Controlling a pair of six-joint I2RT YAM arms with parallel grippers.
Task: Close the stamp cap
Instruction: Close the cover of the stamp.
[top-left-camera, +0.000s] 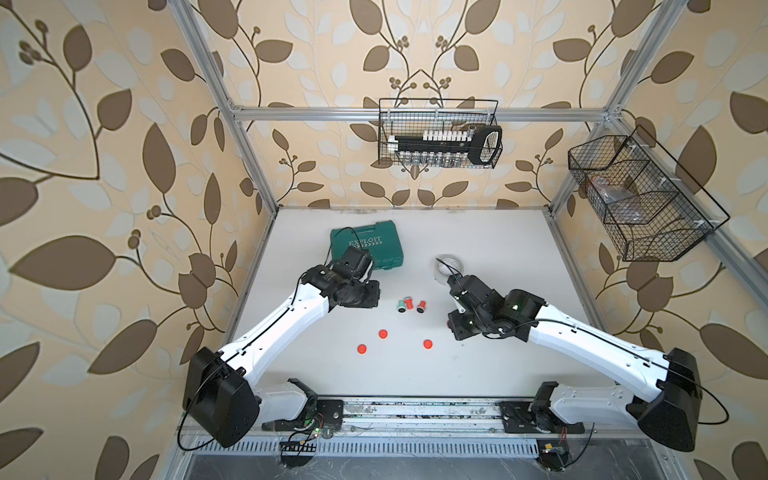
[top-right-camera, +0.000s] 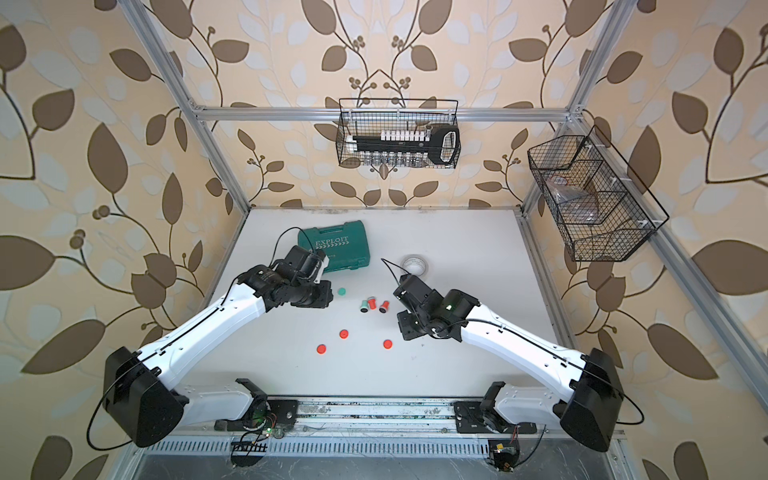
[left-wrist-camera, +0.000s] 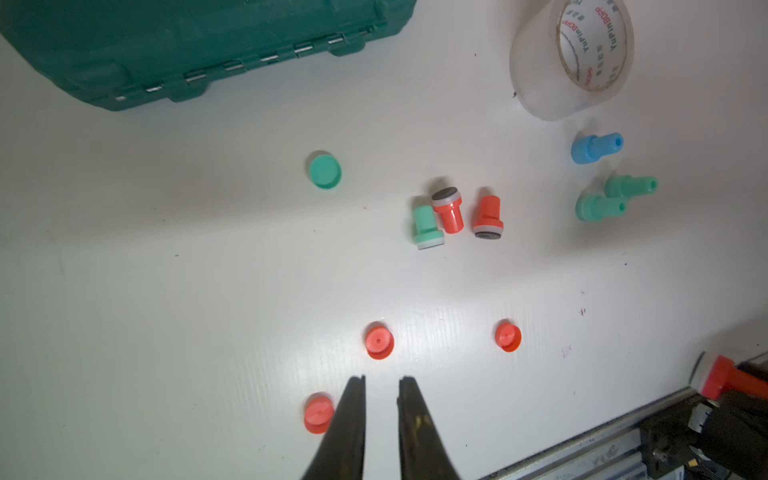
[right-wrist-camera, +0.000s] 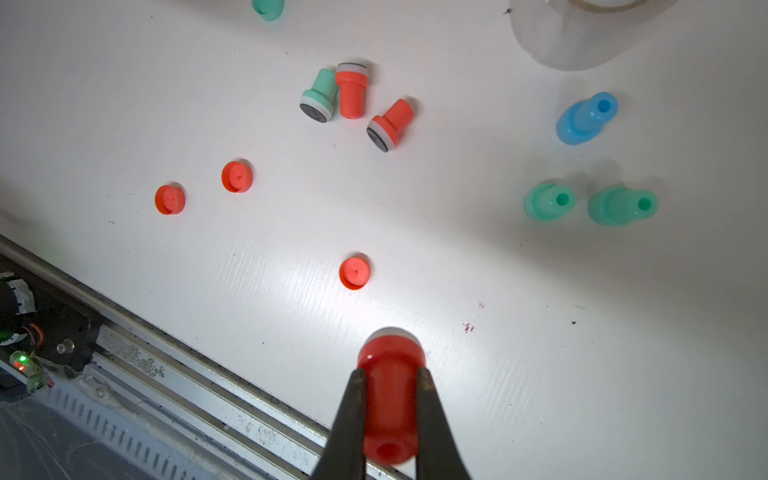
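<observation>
My right gripper (right-wrist-camera: 391, 374) is shut on a red stamp (right-wrist-camera: 388, 399), held above the white table near its front rail, white ring end pointing away. In the left wrist view my left gripper (left-wrist-camera: 383, 379) has its jaws slightly apart with nothing between them. One red cap (left-wrist-camera: 318, 413) lies just beside a left finger, a second (left-wrist-camera: 379, 341) just ahead of the tips and a third (left-wrist-camera: 508, 335) further off. A green stamp (left-wrist-camera: 427, 226) and two red stamps (left-wrist-camera: 448, 210) lie uncapped mid-table. A green cap (left-wrist-camera: 325, 170) sits alone.
A green tool case (top-left-camera: 368, 245) lies at the back left and a clear tape roll (top-left-camera: 449, 266) at the back right. One blue capped stamp (right-wrist-camera: 586, 118) and two green ones (right-wrist-camera: 548, 201) stand near the tape. A metal rail (right-wrist-camera: 187, 357) runs along the table's front edge.
</observation>
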